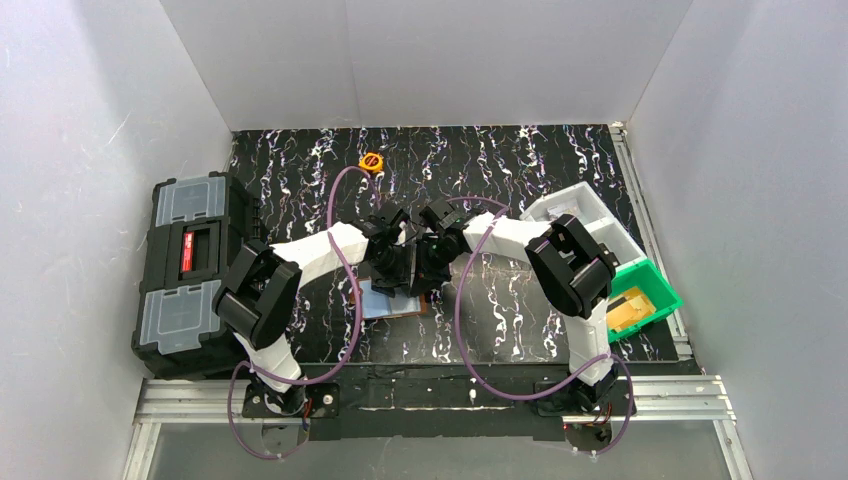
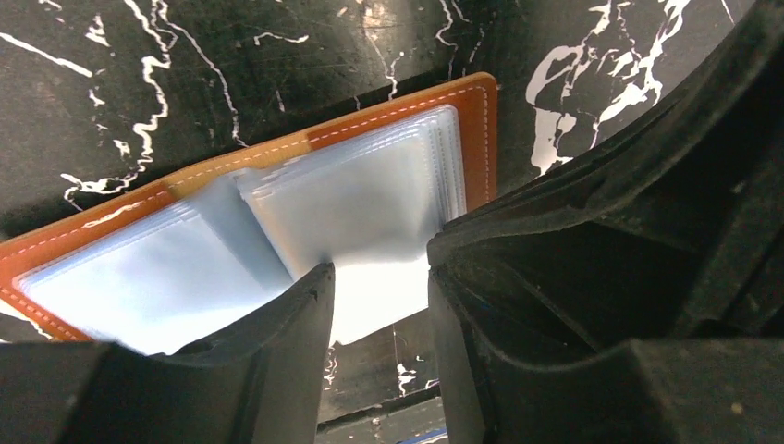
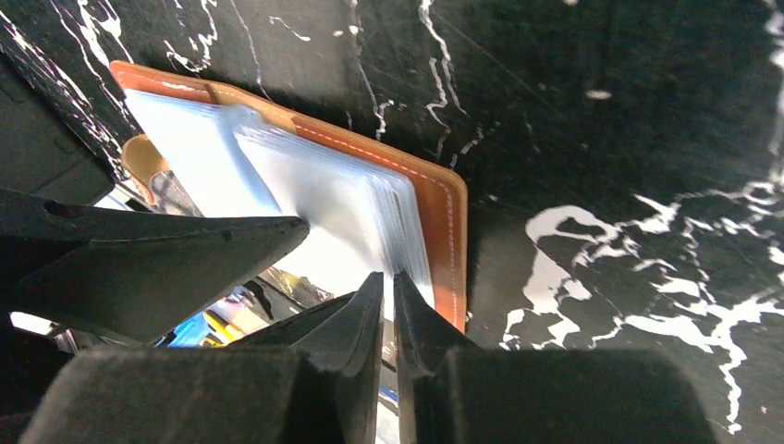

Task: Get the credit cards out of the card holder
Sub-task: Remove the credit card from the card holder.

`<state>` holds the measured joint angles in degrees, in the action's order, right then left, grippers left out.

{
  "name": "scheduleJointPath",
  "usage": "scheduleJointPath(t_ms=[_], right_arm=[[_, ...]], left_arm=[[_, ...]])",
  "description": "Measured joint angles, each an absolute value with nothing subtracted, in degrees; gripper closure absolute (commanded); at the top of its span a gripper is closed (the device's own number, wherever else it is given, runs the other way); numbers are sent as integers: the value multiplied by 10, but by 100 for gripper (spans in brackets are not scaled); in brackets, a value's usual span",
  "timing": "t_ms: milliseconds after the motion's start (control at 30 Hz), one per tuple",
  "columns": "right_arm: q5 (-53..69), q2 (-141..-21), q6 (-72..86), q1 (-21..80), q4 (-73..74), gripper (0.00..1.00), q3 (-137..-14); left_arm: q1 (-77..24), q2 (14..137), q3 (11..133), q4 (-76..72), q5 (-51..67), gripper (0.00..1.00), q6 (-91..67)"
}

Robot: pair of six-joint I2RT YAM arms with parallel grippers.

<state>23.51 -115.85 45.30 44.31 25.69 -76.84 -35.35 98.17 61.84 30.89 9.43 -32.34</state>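
The brown leather card holder [image 1: 396,302] lies open on the black marbled table, its pale blue-grey clear pockets fanned upward [image 2: 370,185]. My left gripper [image 2: 379,268] hangs open just over the pocket stack, with a clear gap between its fingers. My right gripper [image 3: 388,276] is shut on the edge of the clear pockets beside the leather rim [image 3: 446,222]. In the top view both grippers, left [image 1: 392,266] and right [image 1: 432,268], meet over the holder. Blue and yellow clutter shows in the background beyond the holder; whether a credit card sits in a pocket I cannot tell.
A black toolbox with grey lids [image 1: 190,270] stands at the left table edge. A white divided tray [image 1: 585,215] and a green bin [image 1: 645,298] sit at the right. A small round orange object [image 1: 372,160] lies at the back.
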Motion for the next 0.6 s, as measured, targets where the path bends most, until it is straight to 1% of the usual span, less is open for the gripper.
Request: scheduleJointPath(t_ms=[200, 533, 600], right_arm=[[216, -1119, 463, 420, 250, 82, -719], [168, -997, 474, 329, 251, 81, -633], [165, -990, 474, 326, 251, 80, -627]], left_arm=[[-383, 991, 626, 309, 54, 58, -318], [-456, 1047, 701, 386, -70, 58, -304], [-465, 1055, 711, 397, -85, 64, -303]])
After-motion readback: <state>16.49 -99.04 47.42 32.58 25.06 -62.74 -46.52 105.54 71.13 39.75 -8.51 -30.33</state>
